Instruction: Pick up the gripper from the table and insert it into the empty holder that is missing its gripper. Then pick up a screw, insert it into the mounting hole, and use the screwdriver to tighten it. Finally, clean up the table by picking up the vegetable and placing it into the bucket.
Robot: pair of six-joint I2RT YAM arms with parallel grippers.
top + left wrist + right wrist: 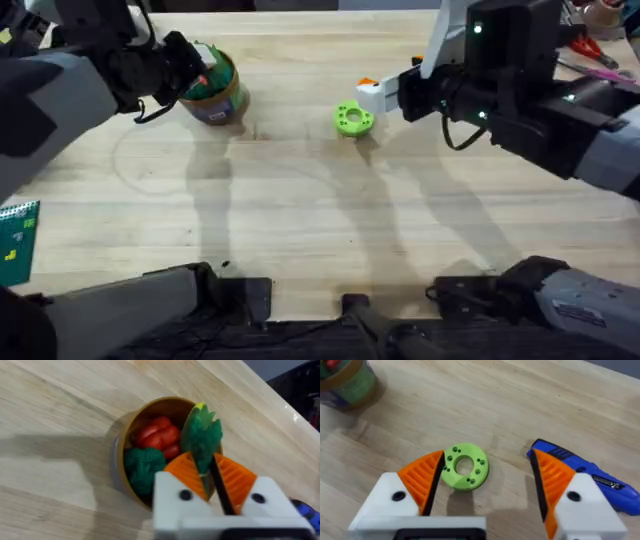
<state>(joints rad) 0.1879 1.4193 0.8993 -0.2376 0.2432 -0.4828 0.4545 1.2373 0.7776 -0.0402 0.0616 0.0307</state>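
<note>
Final clean-up step: left gripper, jaws closed on the vegetable, holds it over the bucket on the bench. Right gripper hovers, jaws open. Next move: release the vegetable into the bucket.

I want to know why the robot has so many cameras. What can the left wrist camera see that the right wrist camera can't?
The left wrist camera looks down into the bucket, with a red vegetable and a green one inside, and the left gripper pinching the leafy vegetable above it. The right wrist camera sees the green ring, the blue utility knife and the open right gripper. Both see the wooden table and the bucket.
</note>
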